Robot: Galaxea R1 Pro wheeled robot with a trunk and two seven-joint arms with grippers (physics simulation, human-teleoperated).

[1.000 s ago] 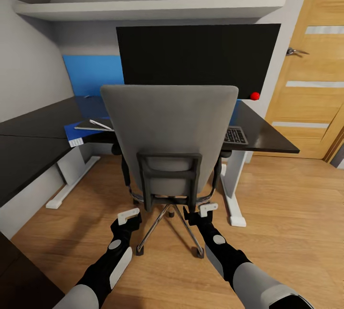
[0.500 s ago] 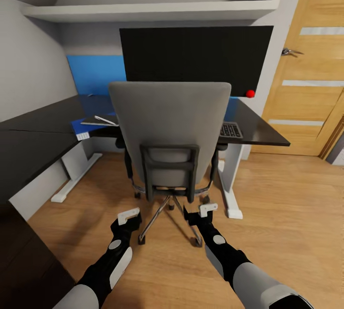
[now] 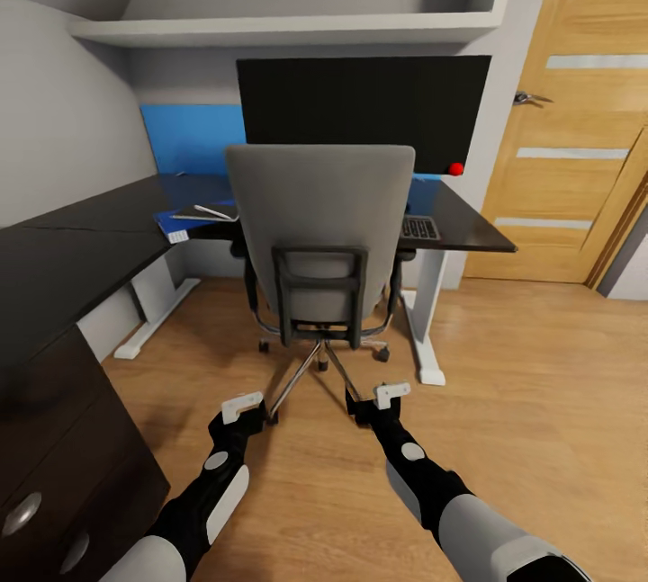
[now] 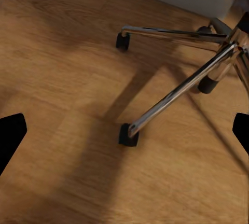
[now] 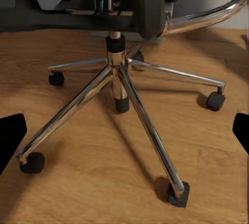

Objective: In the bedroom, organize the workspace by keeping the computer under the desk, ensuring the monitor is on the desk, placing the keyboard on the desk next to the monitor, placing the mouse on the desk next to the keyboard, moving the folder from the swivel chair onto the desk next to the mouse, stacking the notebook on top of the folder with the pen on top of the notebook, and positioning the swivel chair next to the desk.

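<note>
Swivel chair [image 3: 319,240] pushed in against the desk [image 3: 81,245]; monitor [image 3: 364,110] at 12 o'clock, keyboard [image 3: 419,228] at 1, folder [image 3: 184,220] at 10 — on the desk. Mouse, computer unconfirmed. Left gripper [image 3: 241,408] and right gripper [image 3: 391,396] low, empty — spread: cannot tell.

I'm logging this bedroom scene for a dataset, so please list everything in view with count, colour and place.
swivel chair: one, grey with chrome base, tucked at the desk
desk: one, black L-shaped top on white legs, blue back panel
monitor: one, black, on the desk behind the chair
keyboard: one, dark, on the desk right of the chair
folder: one, blue, on the desk left of the chair, flat items on top
door: one, oak, far right
drawer unit: one, dark, near left
left gripper: open, over the floor
right gripper: open, over the floor
</note>
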